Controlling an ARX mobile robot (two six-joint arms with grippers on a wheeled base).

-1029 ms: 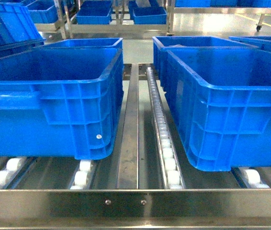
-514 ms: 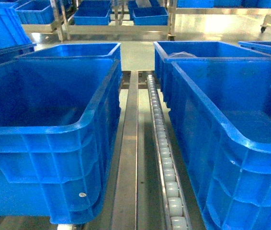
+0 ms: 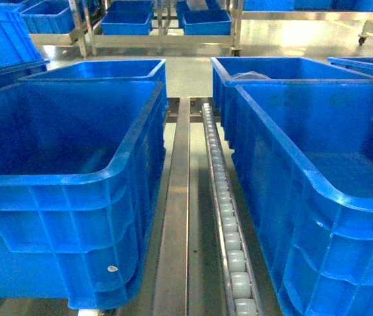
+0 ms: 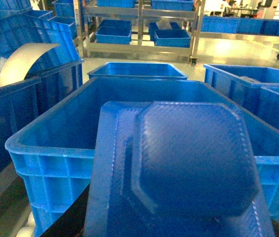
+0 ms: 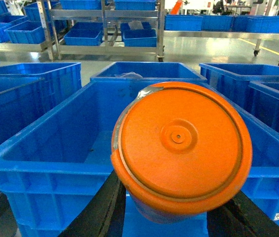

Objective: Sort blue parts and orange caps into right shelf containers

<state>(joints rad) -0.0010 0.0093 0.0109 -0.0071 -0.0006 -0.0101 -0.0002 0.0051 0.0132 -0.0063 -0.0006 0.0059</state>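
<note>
Orange cap (image 5: 181,150) gripped between the right gripper's dark fingers (image 5: 100,210), above a blue crate (image 5: 46,170); blue part (image 4: 179,173) fills the left wrist view over another crate (image 4: 51,148), left gripper's grip indeterminate

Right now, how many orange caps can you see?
1: the orange cap is held in the right gripper, above a blue crate. Others may be hidden inside crates.

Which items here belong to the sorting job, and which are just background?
Job:
- orange cap, held in right tool
- blue part, held at left tool
- near blue crates

Background:
- roller track
- far shelving with small bins
</note>
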